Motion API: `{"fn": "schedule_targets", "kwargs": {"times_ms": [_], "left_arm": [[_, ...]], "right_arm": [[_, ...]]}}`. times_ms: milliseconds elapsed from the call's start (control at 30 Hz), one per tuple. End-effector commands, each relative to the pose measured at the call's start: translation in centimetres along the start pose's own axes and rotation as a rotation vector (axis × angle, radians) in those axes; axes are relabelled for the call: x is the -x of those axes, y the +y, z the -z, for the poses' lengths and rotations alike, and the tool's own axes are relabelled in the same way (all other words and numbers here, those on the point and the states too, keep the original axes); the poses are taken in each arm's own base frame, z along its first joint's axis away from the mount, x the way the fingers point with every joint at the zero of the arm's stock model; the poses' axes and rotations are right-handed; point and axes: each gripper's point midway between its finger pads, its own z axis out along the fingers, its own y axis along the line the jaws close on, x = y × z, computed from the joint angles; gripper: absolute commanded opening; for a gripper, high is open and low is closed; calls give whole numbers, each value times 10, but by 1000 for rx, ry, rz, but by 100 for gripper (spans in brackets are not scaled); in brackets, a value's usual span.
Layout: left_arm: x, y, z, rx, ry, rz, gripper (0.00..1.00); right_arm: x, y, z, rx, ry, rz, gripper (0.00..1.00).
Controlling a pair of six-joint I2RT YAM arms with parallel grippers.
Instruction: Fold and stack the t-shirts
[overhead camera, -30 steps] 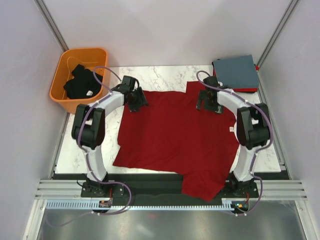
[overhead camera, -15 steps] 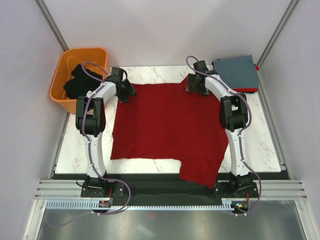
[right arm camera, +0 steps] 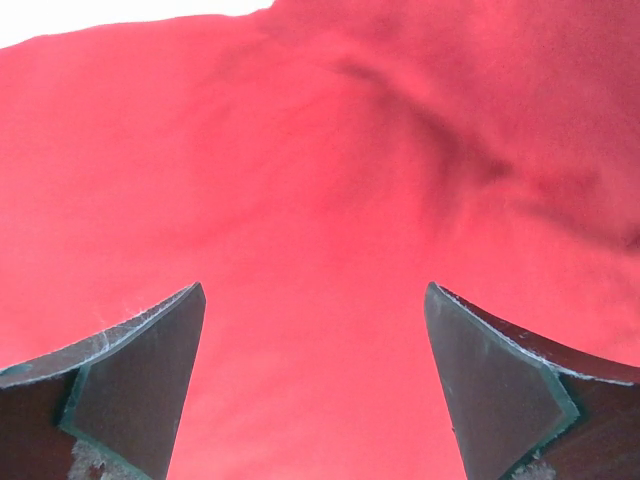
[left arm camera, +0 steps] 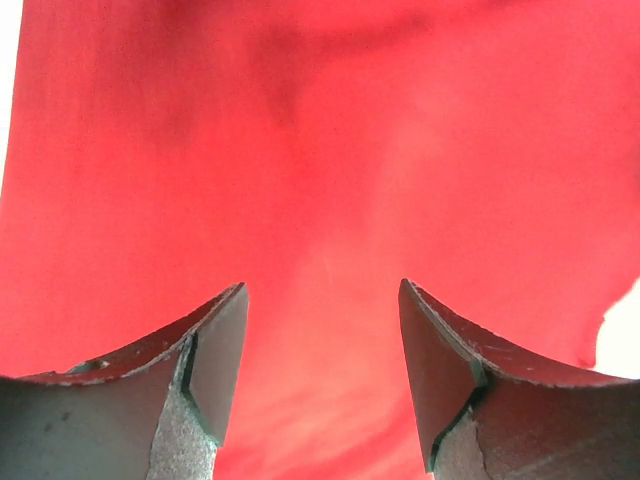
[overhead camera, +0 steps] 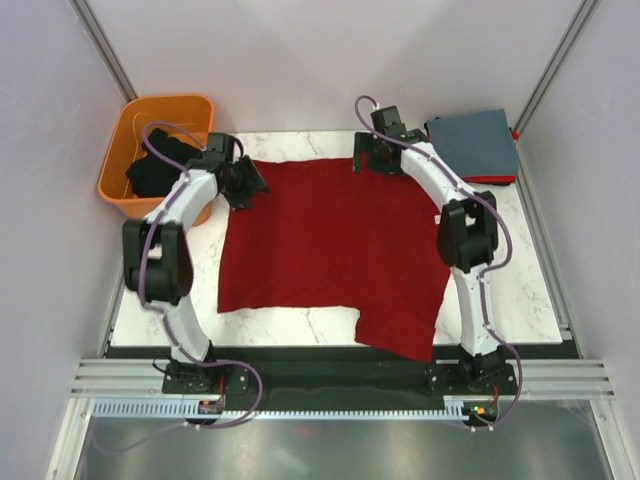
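1. Dark red t-shirt (overhead camera: pixel 330 250) lies spread open and mostly flat on the marble desk (overhead camera: pixel 300 328), between the two arms.
2. Its near right part reaches over the near edge of the desk; the rest of the near hem lies on the marble.
3. Left hand (overhead camera: pixel 246 186) sits at the far left corner of the shirt. In the left wrist view the fingers (left arm camera: pixel 215 350) stand apart, with red cloth filling the gap behind them. Released, nothing pinched.
4. Right hand (overhead camera: pixel 363 160) sits at the far right corner of the shirt. In the right wrist view the jaws are spread wide over red cloth. Released, no grasp.
5. Cloth under both hands shows soft creases. Whether the fingertips touch it cannot be told.
6. Black t-shirt (overhead camera: pixel 150 172) lies bunched in the orange basket (overhead camera: pixel 135 112), on the far left corner of the desk.
7. Folded grey-blue t-shirt (overhead camera: pixel 472 143) lies at the far right corner, on top of a folded red t-shirt (overhead camera: pixel 492 181) of which only an edge shows.
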Motion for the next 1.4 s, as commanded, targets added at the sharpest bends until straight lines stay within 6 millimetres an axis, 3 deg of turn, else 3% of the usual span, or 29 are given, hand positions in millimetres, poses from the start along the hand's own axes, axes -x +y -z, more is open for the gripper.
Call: {"fn": "schedule_targets", "kwargs": {"times_ms": [0, 67, 133, 167, 200, 233, 267, 300, 367, 400, 467, 500, 567, 600, 667, 867, 1200, 1300, 1367], "left_arm": [[-13, -16, 80, -77, -97, -75, 70], [-23, -12, 114, -92, -149, -97, 70], [-48, 16, 122, -31, -130, -95, 70], [-52, 19, 142, -46, -169, -101, 70], [-71, 42, 137, 15, -144, -92, 70], [-78, 53, 140, 39, -153, -80, 70], [-83, 59, 157, 25, -201, -44, 70], [-104, 82, 148, 63, -163, -14, 70], [-117, 101, 152, 71, -182, 68, 68], [-132, 118, 153, 76, -195, 102, 67], [-147, 137, 150, 100, -191, 183, 66], [-153, 152, 148, 152, -213, 234, 66], [-156, 156, 155, 143, -265, 346, 65], [-159, 164, 153, 163, -283, 383, 62], [-166, 174, 150, 177, -306, 463, 58], [-186, 197, 121, 260, -252, 546, 57], [-182, 220, 99, 328, -254, 592, 52], [-177, 218, 93, 312, -244, 592, 46], [-174, 218, 87, 302, -231, 582, 33]], "right_arm": [[50, 34, 114, 90, -193, 37, 98], [41, 32, 136, 80, -195, 31, 98], [18, 23, 165, 53, -186, 31, 98], [7, 19, 175, 44, -182, 21, 98], [-17, 12, 192, 39, -165, 3, 98], [-31, 8, 201, 30, -162, -9, 98], [-68, 0, 195, 1, -101, 3, 98], [-73, -3, 225, 20, -151, -52, 98], [-102, -12, 239, 16, -144, -99, 98], [-131, -16, 251, 37, -132, -168, 98], [-163, -19, 260, 64, -89, -221, 98], [-189, -24, 266, 74, -64, -227, 98], [-213, -26, 271, 84, -42, -282, 98], [-233, -34, 273, 70, -23, -272, 98], [-255, -44, 272, 27, 8, -284, 98], [-280, -63, 272, -36, 32, -301, 98], [-302, -75, 256, -89, 72, -293, 98], [-313, -83, 249, -143, 91, -309, 98], [-324, -86, 243, -164, 119, -311, 98]]}}
